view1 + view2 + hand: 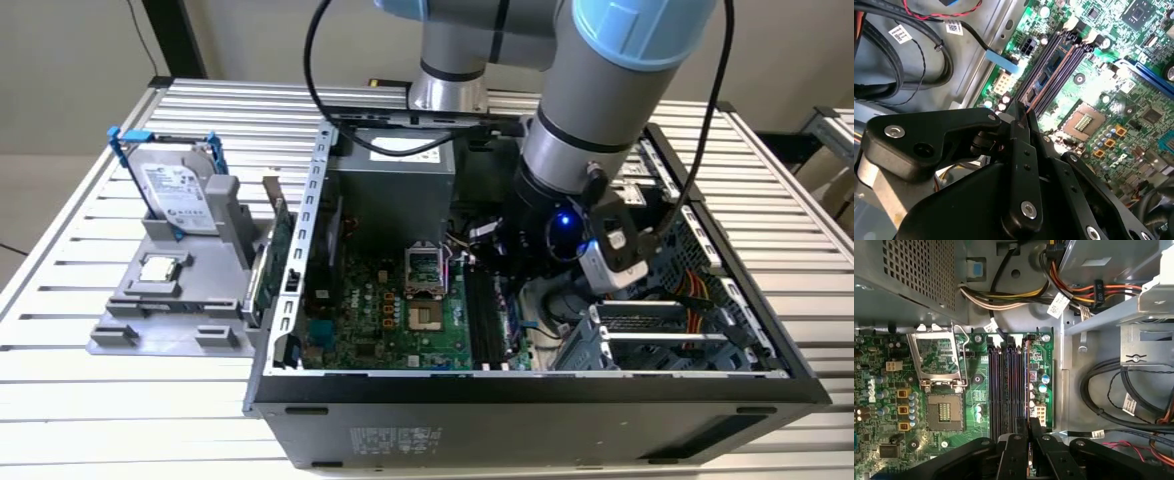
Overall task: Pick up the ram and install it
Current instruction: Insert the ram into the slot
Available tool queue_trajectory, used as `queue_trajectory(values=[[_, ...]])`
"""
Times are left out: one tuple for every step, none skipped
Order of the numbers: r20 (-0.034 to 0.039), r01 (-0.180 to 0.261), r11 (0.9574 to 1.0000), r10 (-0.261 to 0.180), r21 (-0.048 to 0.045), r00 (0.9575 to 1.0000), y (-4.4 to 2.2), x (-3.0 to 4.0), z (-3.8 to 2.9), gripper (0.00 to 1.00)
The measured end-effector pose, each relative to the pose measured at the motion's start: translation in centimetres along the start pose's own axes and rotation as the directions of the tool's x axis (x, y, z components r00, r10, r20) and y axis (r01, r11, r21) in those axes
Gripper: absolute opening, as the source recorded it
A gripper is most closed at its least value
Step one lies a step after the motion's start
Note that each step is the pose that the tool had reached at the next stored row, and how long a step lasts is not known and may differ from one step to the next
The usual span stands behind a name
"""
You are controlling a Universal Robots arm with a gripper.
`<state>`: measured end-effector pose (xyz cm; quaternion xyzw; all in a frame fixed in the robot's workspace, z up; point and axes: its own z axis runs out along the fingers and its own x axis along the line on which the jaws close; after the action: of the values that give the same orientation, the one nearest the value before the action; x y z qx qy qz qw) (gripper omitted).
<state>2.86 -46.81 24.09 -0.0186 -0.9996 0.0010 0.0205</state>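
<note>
Seating the ram (1046,75) in the bank of long black slots (1004,385), in the slot on the cable side.

- Gripper (1021,112): clamped on the stick's upper edge around the middle of its length, fingers pinched close around the bluish board.
- Ram: upright along the slot; depth hard to judge, possibly not fully home (end latches too small to read).
- Handling note, as a judgement: push straight down, board square to the slot, load spread along the edge rather than on one end, notch matched before any force.

Computer case (534,385), contents:
- motherboard (387,310)
- CPU socket (944,412), empty, frame lifted
- power supply (394,205)
- cable bundles (1114,395) beside the slots

Grey holder (160,335), outside the case, contents:
- hard drive (167,185) standing upright
- small square CPU chip (160,268) lying flat
- green card (263,280) on edge, on the side nearest the case
</note>
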Motion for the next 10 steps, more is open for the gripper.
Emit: queue_trajectory(values=[[0.0, 0.002, 1.0, -0.002, -0.0001, 1.0, -0.05, 0.0, 0.08, 0.0], [0.0, 0.003, 1.0, -0.003, 0.0, 1.0, -0.1, 0.0, 0.17, 0.0], [0.0001, 0.004, 1.0, -0.004, -0.0001, 1.0, -0.13, 0.0, 0.24, 0.0], [0.0, 0.004, 1.0, -0.004, 0.0, 1.0, -0.16, 0.0, 0.29, 0.0], [0.0, 0.004, 1.0, -0.004, 0.0002, 1.0, -0.18, 0.01, 0.34, 0.0], [0.0, 0.005, 1.0, -0.005, 0.0003, 1.0, -0.21, 0.02, 0.39, 0.0], [0.0, 0.005, 1.0, -0.005, 0.0003, 1.0, -0.23, 0.04, 0.46, 0.0], [0.0, 0.006, 1.0, -0.006, 0.0002, 1.0, -0.25, 0.05, 0.53, 0.0], [0.0001, 0.007, 1.0, -0.007, 0.0002, 1.0, -0.26, 0.07, 0.6, 0.0], [0.0001, 0.009, 1.0, -0.009, 0.0002, 1.0, -0.27, 0.09, 0.67, 0.0]])
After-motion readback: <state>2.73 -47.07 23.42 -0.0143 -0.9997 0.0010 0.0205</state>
